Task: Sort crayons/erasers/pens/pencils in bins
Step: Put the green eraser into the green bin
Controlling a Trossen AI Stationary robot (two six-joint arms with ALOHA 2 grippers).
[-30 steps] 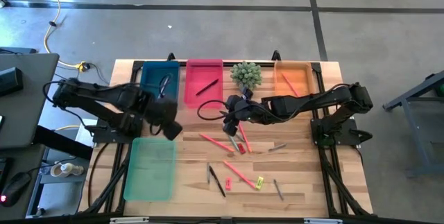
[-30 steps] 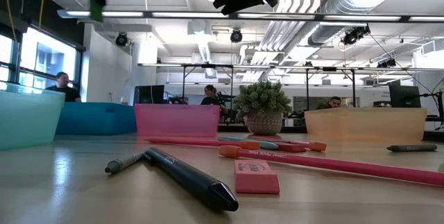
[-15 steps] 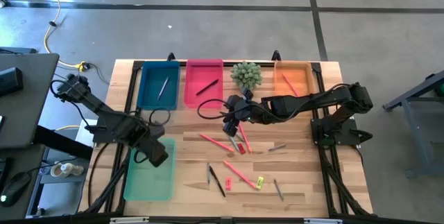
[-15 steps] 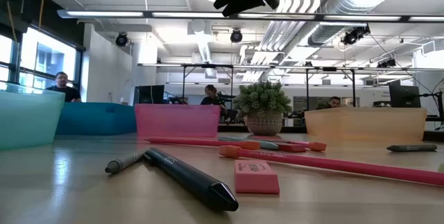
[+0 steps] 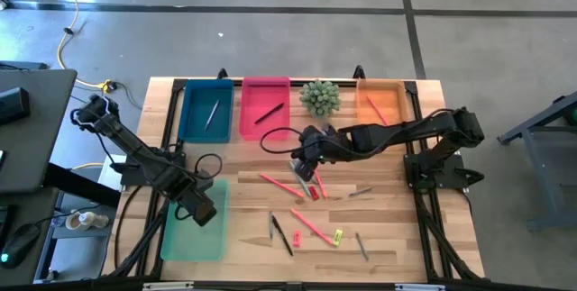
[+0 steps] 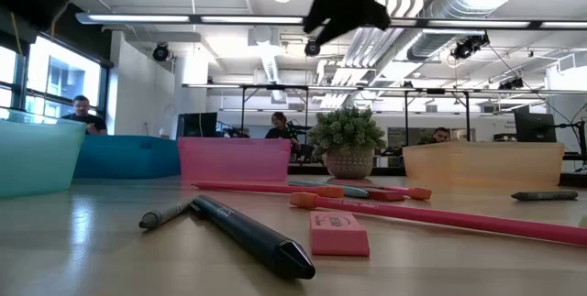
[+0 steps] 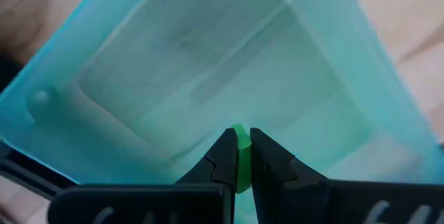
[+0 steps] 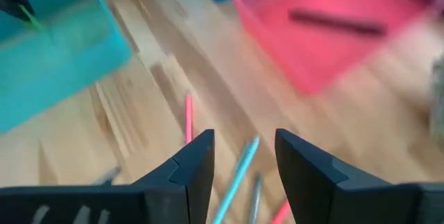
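My left gripper [image 5: 202, 208] is shut on a small green eraser [image 7: 238, 156] above the pale-green bin [image 5: 191, 235] at the near left. My right gripper [image 5: 303, 164] is open and empty, above long pink sticks [image 5: 278, 184] and a teal stick [image 8: 238, 173] that lie on the table's middle. It also shows high up in the low view [image 6: 353, 3]. A yellow eraser [image 5: 337, 235] and a red eraser [image 5: 297, 237] lie flat on the wood, the red one also in the low view [image 6: 338, 234]. The teal-blue [image 5: 191, 115], pink [image 5: 264, 122] and orange [image 5: 397, 102] bins stand along the far edge. My left gripper pinches the green eraser between its two fingertips [image 7: 223, 156]; only a thin green strip [image 7: 239, 141] shows between them. The fingers come from above, pointing down into the pale-green bin. The eraser is lifted clear of the bin's floor.
A small potted plant [image 5: 319, 97] stands between the pink and orange bins. Dark pens [image 5: 283, 235] and grey sticks [image 5: 361, 246] lie near the front edge. The teal-blue bin holds a grey stick [image 5: 211, 113], the pink bin a dark one [image 5: 268, 113], the orange bin an orange one [image 5: 377, 108].
My left gripper has gone from beside the teal-blue bin toward the table's near edge and now stands over the pale-green bin, carrying the green eraser. My right gripper has shifted a little toward the table's near edge, still open.
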